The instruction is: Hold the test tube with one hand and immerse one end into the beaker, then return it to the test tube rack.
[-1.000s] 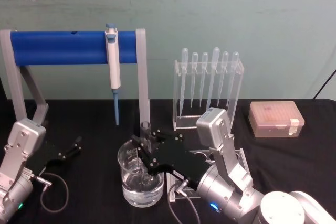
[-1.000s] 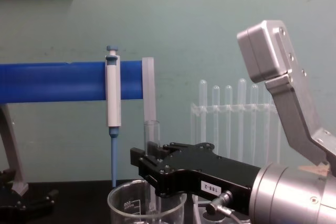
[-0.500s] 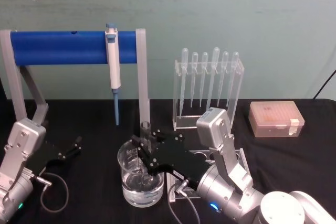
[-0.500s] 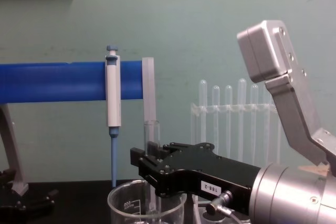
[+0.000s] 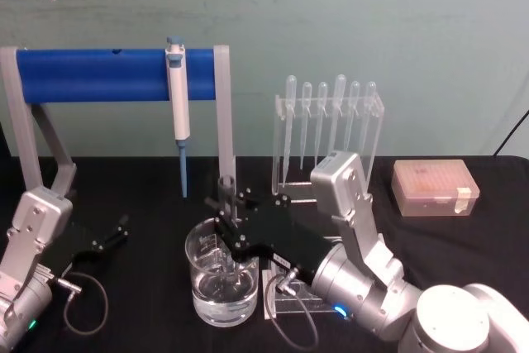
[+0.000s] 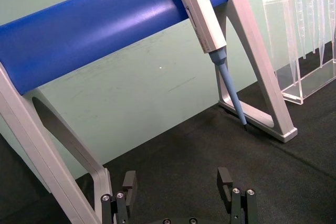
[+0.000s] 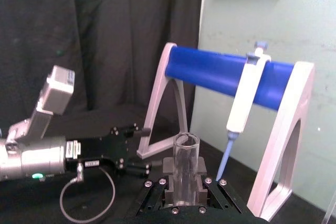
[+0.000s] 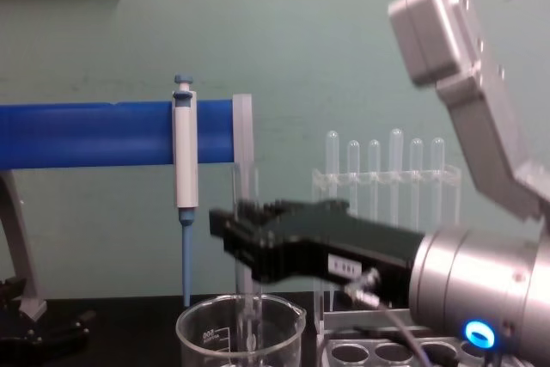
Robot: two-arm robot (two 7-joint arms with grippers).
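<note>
Black two-jaw left end effector [image 5: 110, 236] lying parked on the black-draped surface [image 5: 149, 204] at the near left, jaws standing well apart and gripping nothing. Wide clear glass beaker [image 5: 221, 283] with white graduation marks sitting near centre, water pooling in its lower part. Black two-jaw right end effector [image 5: 229, 208] hovering directly over it, jaws clamping the clear round-bottomed glass test tube [image 7: 185, 156], which is standing upright with its lower end hanging inside the beaker's rim; whether it is touching the water cannot be told. Clear multi-well test tube rack [image 8: 387, 351] waiting just right of the beaker. Farther back, white-and-blue pipettor [image 5: 177, 88] hanging from a blue-barred stand [image 5: 91, 74]. Hazards, as judged: a sideways swing toward the rack before the tube is clearing the rim would be knocking glass on glass and tipping the beaker; wet glass may be slipping through the jaws; a tilted descent would be catching a well's edge
</note>
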